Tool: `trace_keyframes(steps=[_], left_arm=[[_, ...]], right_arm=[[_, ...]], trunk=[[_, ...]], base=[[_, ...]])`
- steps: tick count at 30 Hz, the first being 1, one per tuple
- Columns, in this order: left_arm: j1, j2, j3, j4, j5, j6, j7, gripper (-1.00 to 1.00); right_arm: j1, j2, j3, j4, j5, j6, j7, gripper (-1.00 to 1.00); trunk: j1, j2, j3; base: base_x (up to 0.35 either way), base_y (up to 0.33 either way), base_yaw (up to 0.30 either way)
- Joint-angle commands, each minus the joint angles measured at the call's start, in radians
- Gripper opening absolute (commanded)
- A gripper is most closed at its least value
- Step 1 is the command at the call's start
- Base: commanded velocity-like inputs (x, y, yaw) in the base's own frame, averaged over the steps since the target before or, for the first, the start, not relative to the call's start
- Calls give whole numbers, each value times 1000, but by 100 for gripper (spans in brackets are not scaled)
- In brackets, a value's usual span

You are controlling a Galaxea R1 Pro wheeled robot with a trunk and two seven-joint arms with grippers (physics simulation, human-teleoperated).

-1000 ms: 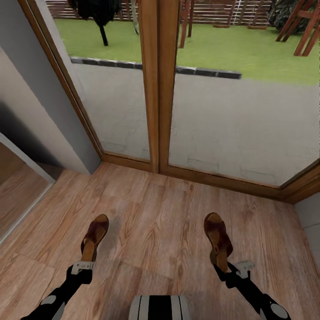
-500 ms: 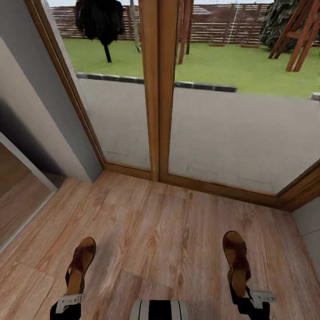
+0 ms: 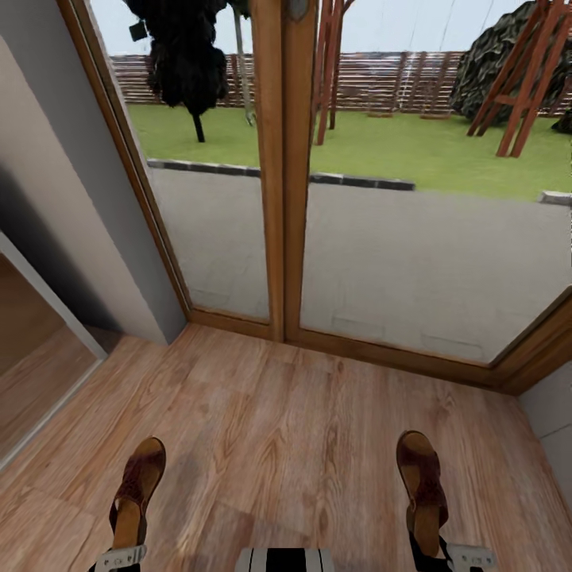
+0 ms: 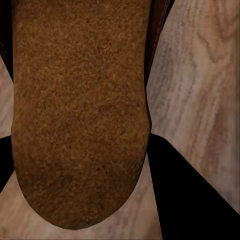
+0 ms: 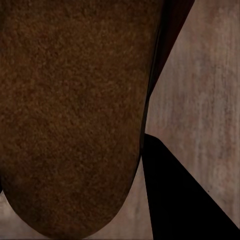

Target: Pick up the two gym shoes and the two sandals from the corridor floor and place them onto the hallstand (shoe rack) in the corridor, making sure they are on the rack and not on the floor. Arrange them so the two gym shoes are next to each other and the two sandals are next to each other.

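Observation:
Two dark reddish-brown sandals hang over the corridor floor point(image 3: 278, 429), toes pointing at the glass door. My left gripper point(image 3: 119, 558), at the head view's lower edge, is shut on the heel end of the left sandal point(image 3: 137, 485). In the same view my right gripper point(image 3: 445, 554) is shut on the heel of the right sandal point(image 3: 419, 485). The left wrist view looks straight at its sandal's brown insole point(image 4: 80, 110), with a black finger point(image 4: 190, 200) beside it. The right wrist view has the other insole point(image 5: 75, 115) and a finger point(image 5: 180, 195). The gym shoes and the hallstand are out of view.
A wood-framed glass door point(image 3: 278, 183) closes the corridor ahead, with grey paving and lawn outside. A grey wall point(image 3: 71, 238) runs along the left, with a mirrored or open panel point(image 3: 32, 357) low beside it. A wall corner point(image 3: 552, 421) stands at the right.
The head view has tilted up, showing more garden and sky. Both grippers with their sandals have drawn back to the picture's lower edge and moved farther apart.

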Motion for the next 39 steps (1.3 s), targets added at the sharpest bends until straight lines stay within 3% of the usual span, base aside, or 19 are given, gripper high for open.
trace_keyframes(steps=[1, 30, 39], left_arm=[[-1, -1, 9, 2, -14, -4, -3, -100], [-1, -2, 7, 7, -16, -5, -2, -100], [-1, -2, 7, 8, -15, -5, -2, -100]], right_arm=[[-1, 1, -8, 1, 6, -3, 6, -100], [-1, 2, -7, 28, 9, -2, 10, -100], [-1, 2, -7, 28, 9, -1, 12, -100]], trunk=[[-1, 0, 5], [-14, 7, 162], [-48, 70, 205]], base=[[0, 0, 0], [0, 0, 0], [0, 0, 0]])
